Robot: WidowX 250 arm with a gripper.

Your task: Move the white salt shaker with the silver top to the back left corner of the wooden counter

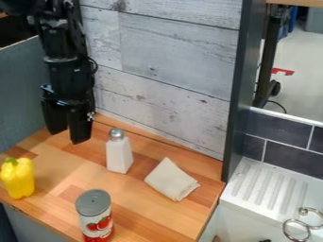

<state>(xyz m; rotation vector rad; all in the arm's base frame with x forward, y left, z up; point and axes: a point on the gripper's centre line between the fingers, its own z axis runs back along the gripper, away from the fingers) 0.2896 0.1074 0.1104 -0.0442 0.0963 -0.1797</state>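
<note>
The black gripper (pixel 68 134) hangs at the upper left over the back of the wooden counter (pixel 146 191), pointing down. Its two fingers stand apart with nothing between them. Nearest to it, on the right and lower, a white shaker (pixel 119 155) with a metal top stands upright. A folded beige cloth (pixel 170 179) lies right of the shaker. A yellow bell pepper (pixel 18 178) with a green stem is at the left edge. Toward the front, a can (pixel 96 217) with a grey lid and red tomatoes on its label stands upright.
A whitewashed plank wall (pixel 167 61) rises behind the counter, and a blue-grey panel (pixel 24 94) borders the left. At the right, a dark upright post (pixel 238 104) separates the counter from a white ribbed drainboard (pixel 271 186). Metal rings (pixel 296 229) are at the lower right.
</note>
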